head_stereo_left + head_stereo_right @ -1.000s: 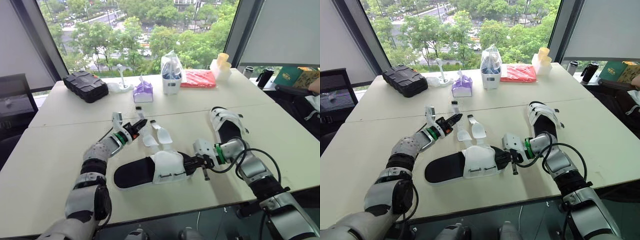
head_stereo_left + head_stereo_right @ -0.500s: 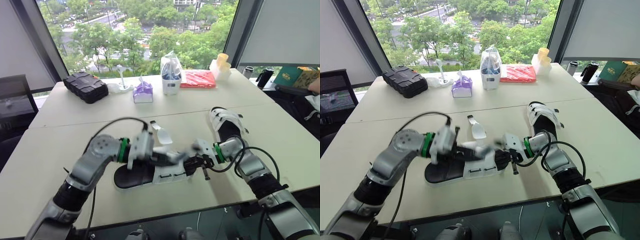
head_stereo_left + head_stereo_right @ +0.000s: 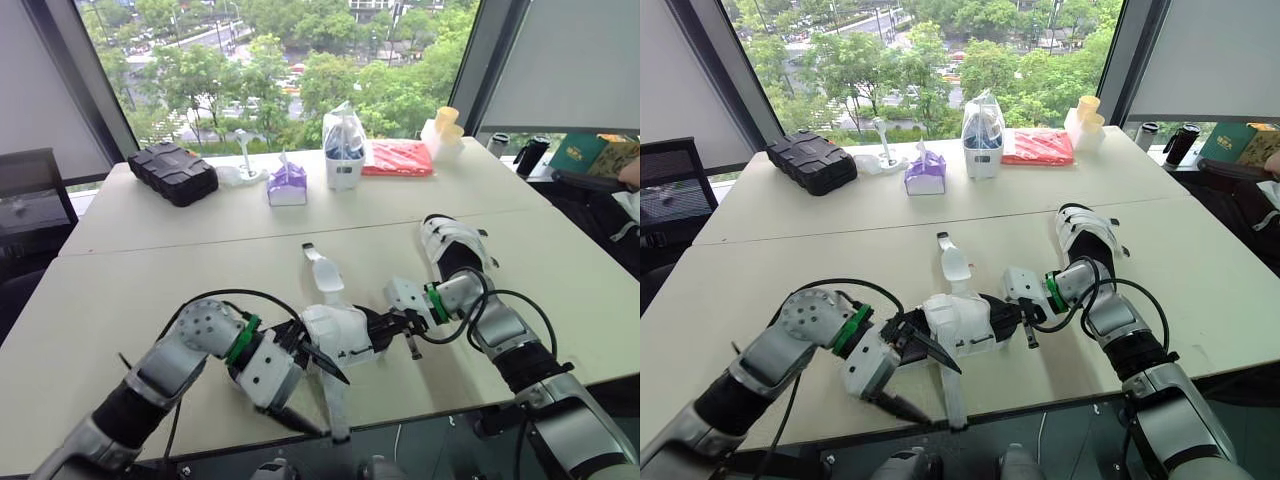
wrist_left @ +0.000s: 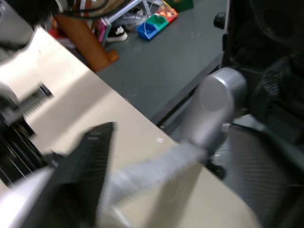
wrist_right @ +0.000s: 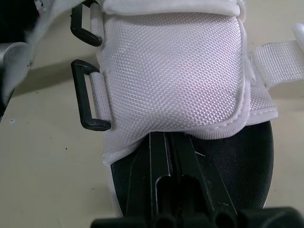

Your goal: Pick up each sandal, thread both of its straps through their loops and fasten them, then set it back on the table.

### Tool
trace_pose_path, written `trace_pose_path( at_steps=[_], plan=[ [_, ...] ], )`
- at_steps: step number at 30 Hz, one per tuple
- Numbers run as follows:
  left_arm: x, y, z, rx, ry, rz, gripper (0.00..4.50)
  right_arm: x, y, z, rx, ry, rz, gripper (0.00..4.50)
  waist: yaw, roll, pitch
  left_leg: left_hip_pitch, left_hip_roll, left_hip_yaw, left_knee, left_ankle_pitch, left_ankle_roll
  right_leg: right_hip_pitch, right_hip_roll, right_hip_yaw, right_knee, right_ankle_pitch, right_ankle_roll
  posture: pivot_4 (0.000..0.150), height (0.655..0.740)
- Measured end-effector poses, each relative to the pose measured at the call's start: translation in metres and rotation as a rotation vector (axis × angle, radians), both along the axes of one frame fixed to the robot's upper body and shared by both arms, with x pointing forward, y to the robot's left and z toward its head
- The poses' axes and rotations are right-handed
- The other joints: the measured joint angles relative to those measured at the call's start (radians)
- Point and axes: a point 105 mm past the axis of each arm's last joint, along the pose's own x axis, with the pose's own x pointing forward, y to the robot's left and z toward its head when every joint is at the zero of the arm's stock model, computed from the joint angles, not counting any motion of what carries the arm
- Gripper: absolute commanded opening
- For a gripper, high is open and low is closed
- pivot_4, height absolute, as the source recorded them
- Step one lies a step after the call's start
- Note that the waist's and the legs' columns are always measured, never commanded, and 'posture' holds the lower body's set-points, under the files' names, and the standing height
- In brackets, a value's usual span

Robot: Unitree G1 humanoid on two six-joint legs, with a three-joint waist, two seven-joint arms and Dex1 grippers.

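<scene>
In the eye views, the sandal [image 3: 345,328] lies on the table [image 3: 140,270] with its long axis crosswise. Its toe points to the right pincer [image 3: 392,325], and its heel is hidden under the left arm. The left pincer [image 3: 328,405] hangs released at the sandal's near side, beside a white strap [image 3: 336,418]. The second sandal [image 3: 452,250] lies beyond the toe end.

In the left wrist view, the blurred strap [image 4: 156,166] lies beside one black finger [image 4: 88,161].

In the right wrist view, the clenched fingers [image 5: 156,159] are tucked under the sandal's white upper [image 5: 171,66], beside two black loops [image 5: 85,102].
</scene>
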Motion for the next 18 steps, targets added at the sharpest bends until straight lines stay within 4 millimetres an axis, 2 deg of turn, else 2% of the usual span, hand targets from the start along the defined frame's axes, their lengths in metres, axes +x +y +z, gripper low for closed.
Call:
trace_pose_path(
  at_steps=[3,6,8,9,11,14,18],
  plan=[
    [0.009,0.003,0.008,-0.038,0.038,0.095,4.49,0.0,0.0,0.0,-0.003,0.0,0.0,0.0,0.001,0.0,0.0,0.0,0.0,-0.001,0.0,0.0,0.0,0.001,0.0,-0.001,0.0,0.0,0.0,0.15,0.74],
    [0.032,0.012,0.026,-0.147,0.145,0.318,4.49,0.0,0.0,0.0,-0.003,-0.002,0.003,0.0,0.0,0.0,0.0,0.0,0.0,-0.001,0.0,0.0,0.0,0.0,0.001,-0.002,0.0,0.0,0.001,0.15,0.74],
    [0.046,0.023,0.04,-0.263,0.369,0.516,4.49,0.0,0.001,0.0,-0.003,-0.006,0.007,0.0,-0.001,0.0,0.0,0.0,0.0,-0.002,0.0,0.0,0.0,0.001,0.002,-0.002,0.0,0.0,0.001,0.15,0.74],
    [0.047,0.03,0.041,-0.289,0.506,0.592,4.49,0.0,0.001,0.001,-0.004,-0.011,0.013,0.0,-0.003,0.0,0.0,0.0,0.0,-0.002,0.0,0.0,0.001,0.0,0.002,-0.002,0.001,0.0,0.002,0.15,0.74],
    [0.04,0.034,0.035,-0.296,0.697,0.663,4.49,0.0,0.001,0.0,-0.007,-0.013,0.021,0.0,-0.005,0.0,0.0,0.0,0.0,-0.002,0.0,0.0,0.001,0.001,0.003,-0.002,0.001,0.0,0.002,0.15,0.74],
    [0.017,0.028,0.012,-0.244,0.916,0.705,4.49,0.0,0.001,0.0,-0.012,-0.011,0.023,0.0,-0.003,0.0,0.0,0.0,0.0,-0.002,0.0,0.0,0.001,0.001,0.002,-0.002,0.0,0.0,0.002,0.15,0.74],
    [-0.001,0.02,0.005,-0.196,1.041,0.694,4.49,0.001,-0.001,-0.001,-0.014,-0.007,0.016,0.0,0.002,0.0,0.0,0.002,0.0,-0.003,0.001,0.0,0.0,0.003,0.001,-0.002,0.001,0.0,0.001,0.15,0.74]
  ],
)
